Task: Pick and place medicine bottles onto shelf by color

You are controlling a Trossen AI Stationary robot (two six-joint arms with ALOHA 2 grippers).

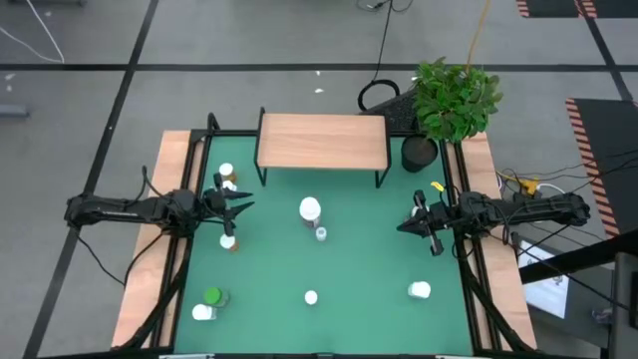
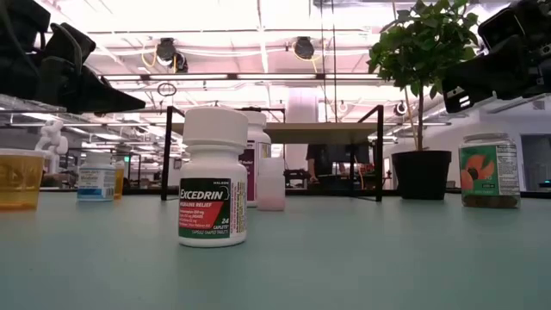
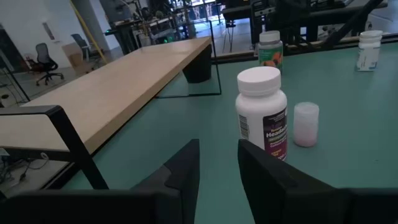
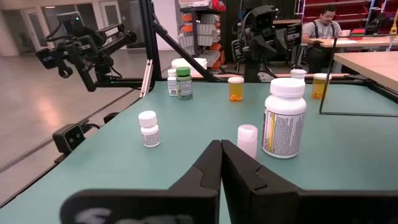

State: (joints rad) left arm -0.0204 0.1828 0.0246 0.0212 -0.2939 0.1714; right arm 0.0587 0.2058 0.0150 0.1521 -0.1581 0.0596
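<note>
The bottles stand apart on the green surface (image 1: 369,259), and none is on the shelf (image 1: 322,141), a flat board of pale wood on thin black legs at the far side. Near the middle stands a big round white bottle (image 1: 310,209) with a smooth white cap and a dark label, and just beside it is a small pale pink bottle (image 1: 320,234). Closer to the front is a small white bottle (image 1: 311,297) with a red and green label. At the front left corner a green-capped bottle (image 1: 212,296) stands by a white one (image 1: 203,313). Another bottle with a white cap (image 1: 420,290) is at the front right. Three more, a white-capped bottle (image 1: 226,173) and two orange bottles (image 1: 229,242), are near the left tool (image 1: 242,207). That tool hangs over the left side, its two dark fingers a little apart and holding nothing. The right tool (image 1: 404,226) hangs over the right side, shut tight and empty. A leafy plant (image 1: 454,98) in a black pot sits at the far right corner. The room behind is bright, with ceiling lights, and a person (image 4: 324,31) sits at a desk far off.
</note>
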